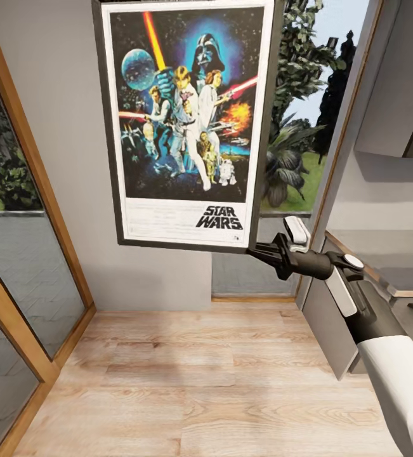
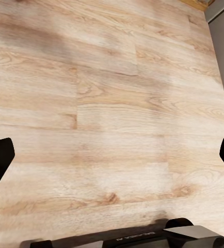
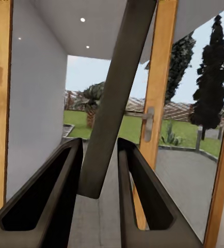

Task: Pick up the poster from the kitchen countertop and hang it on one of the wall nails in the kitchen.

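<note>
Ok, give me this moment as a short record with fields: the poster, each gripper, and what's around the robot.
poster: Star Wars poster, upright, raised in front of a grey wall
held by: right gripper, clamped on its lower right corner
right wrist view: frame edge between the two fingers
left gripper: open, holding nothing, above the wooden floor
surroundings: wood-framed glass door at left, window with garden plants behind the poster
wall nail: not discernible

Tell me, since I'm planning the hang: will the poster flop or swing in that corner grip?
Probably stiff: the poster stays flat though the right gripper pinches only its lower corner. Likely light, since that thin edge grip carries it. It may pivot: it already hangs tilted, and between the fingers the frame runs slanted.
</note>
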You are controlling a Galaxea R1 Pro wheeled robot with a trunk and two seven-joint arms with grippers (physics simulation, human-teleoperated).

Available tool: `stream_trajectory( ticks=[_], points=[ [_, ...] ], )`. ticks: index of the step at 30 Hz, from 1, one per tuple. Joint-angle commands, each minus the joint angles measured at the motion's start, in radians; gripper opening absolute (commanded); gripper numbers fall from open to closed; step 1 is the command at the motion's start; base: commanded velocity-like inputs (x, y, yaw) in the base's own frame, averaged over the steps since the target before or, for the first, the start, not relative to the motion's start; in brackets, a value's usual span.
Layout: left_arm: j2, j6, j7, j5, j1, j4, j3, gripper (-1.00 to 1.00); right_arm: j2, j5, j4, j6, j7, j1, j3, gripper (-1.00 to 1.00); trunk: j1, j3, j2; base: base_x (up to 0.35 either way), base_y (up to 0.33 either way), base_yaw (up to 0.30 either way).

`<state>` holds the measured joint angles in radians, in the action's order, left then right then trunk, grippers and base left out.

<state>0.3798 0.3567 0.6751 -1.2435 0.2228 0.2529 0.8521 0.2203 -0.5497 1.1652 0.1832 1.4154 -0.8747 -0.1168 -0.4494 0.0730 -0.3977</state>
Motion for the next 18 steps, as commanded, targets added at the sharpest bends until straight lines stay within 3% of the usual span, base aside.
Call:
stream_trajectory(
  ticks=[1,6,18],
  points=[
    [0.001,0.005,0.001,-0.008,0.001,0.000,0.008,1.00,0.001,-0.008,-0.002,0.011,0.001,-0.001,-0.003,-1.00,-0.001,0.002,-0.002,0.000,0.000,0.000],
    [0.001,0.005,0.001,-0.008,0.001,0.000,0.008,1.00,-0.001,-0.013,-0.010,0.021,-0.071,-0.001,-0.003,-1.00,-0.001,0.002,-0.002,0.000,0.000,0.000],
    [0.001,0.005,0.001,-0.008,0.001,0.000,0.010,1.00,-0.001,-0.016,-0.004,0.024,-0.079,-0.001,-0.009,-1.00,-0.001,0.002,-0.002,0.000,0.000,0.000]
  ],
)
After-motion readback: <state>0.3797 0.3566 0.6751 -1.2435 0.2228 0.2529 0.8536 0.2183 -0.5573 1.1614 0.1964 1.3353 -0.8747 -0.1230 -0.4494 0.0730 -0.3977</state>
